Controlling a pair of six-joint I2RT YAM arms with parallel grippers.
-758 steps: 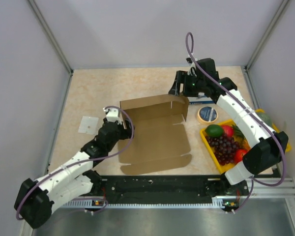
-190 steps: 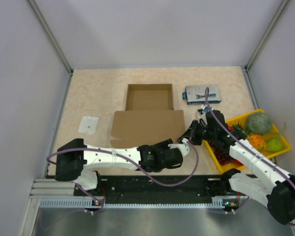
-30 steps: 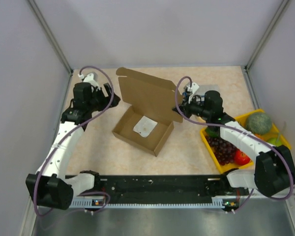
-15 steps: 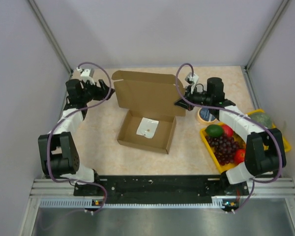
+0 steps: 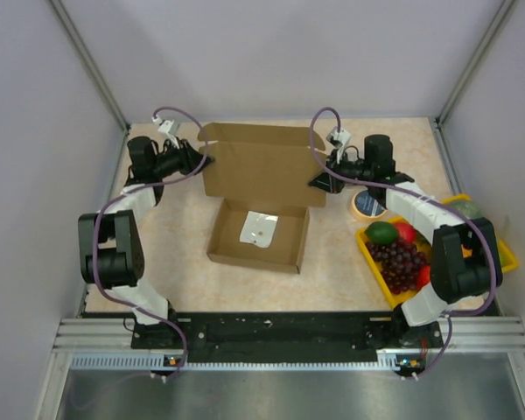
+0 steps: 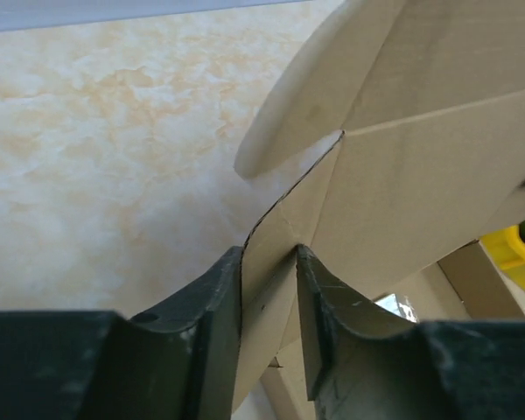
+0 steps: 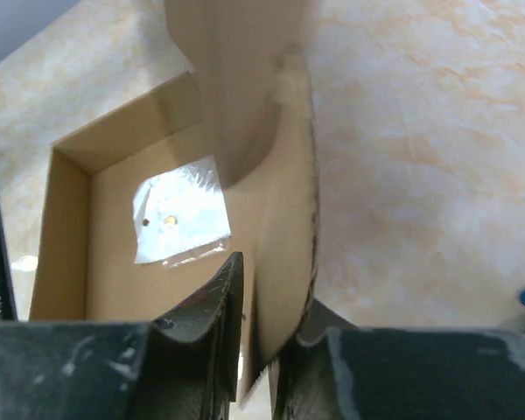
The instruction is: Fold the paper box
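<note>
In the last second the paper box [image 5: 255, 255] has swung from a skewed angle to sit square with the table's [image 5: 171, 254] near edge, and its lid has been drawn up straighter. The box lies mid-table. Its shallow base is already formed, with all four walls standing. A small white packet [image 5: 261, 227] lies flat on the base floor.

Behind the base the broad lid stands open and nearly upright on the far hinge line, its rounded side flaps not yet tucked. The left gripper [image 6: 269, 261] pinches the lid's left edge close to a crease, its jaws narrowed onto the cardboard. The right gripper [image 7: 264, 284] clamps the lid's right edge in the same way, the sheet running between its fingers. A tape roll [image 5: 367, 204] sits just right of the box, beyond that grip.

The step in hand appears to be closing the lid. The next move probably calls for both arms to bring the lid forward and down together at an even pace. The flaps would then need guiding inside the base's walls without the box sliding or the packet being caught.
</note>
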